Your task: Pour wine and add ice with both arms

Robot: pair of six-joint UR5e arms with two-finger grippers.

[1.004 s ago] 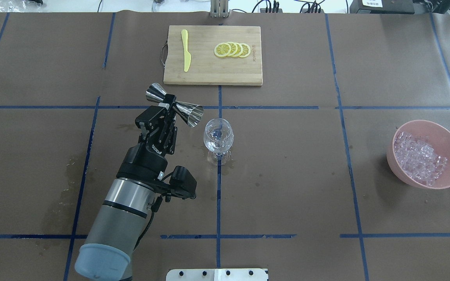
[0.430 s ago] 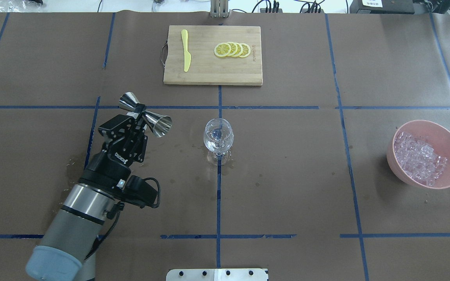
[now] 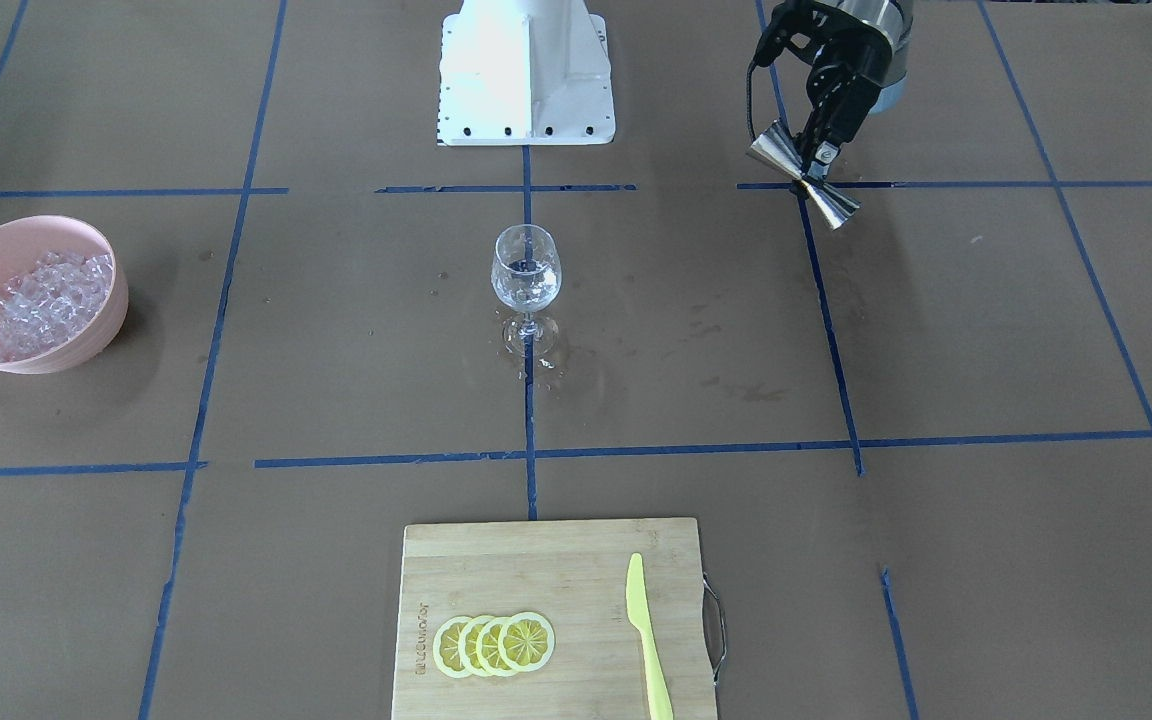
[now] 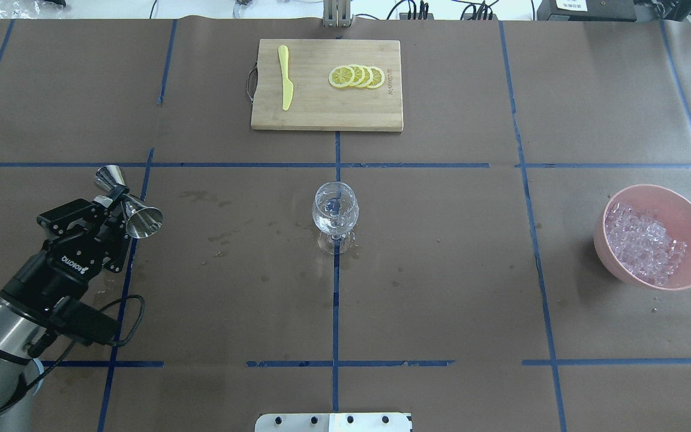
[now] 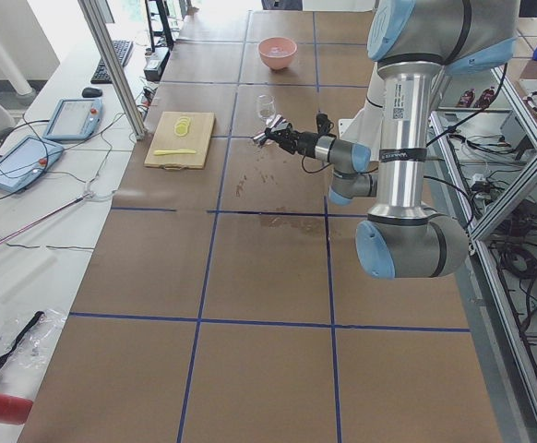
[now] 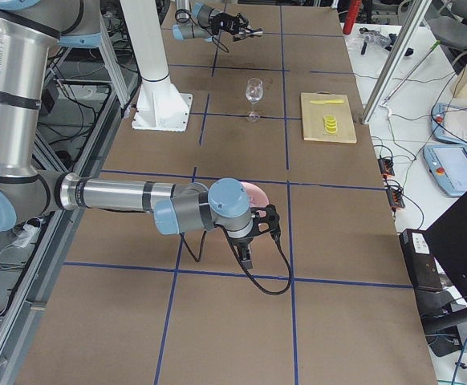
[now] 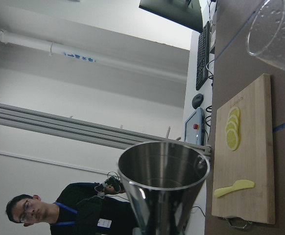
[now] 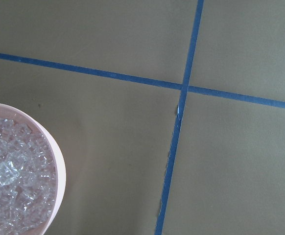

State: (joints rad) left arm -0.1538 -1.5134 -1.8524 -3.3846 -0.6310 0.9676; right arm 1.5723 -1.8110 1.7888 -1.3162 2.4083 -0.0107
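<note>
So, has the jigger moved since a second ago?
Yes. In the overhead view the left gripper has carried the jigger leftwards, from beside the wine glass to the vertical blue tape line.

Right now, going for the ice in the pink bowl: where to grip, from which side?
Probably best to pinch one cube on top of the ice heap, near its middle, coming straight down. The wall of the bowl rings the heap on every side, so the open top is the only way in, and the top cubes lie loose and exposed. Which faces to pinch is too small to tell.
</note>
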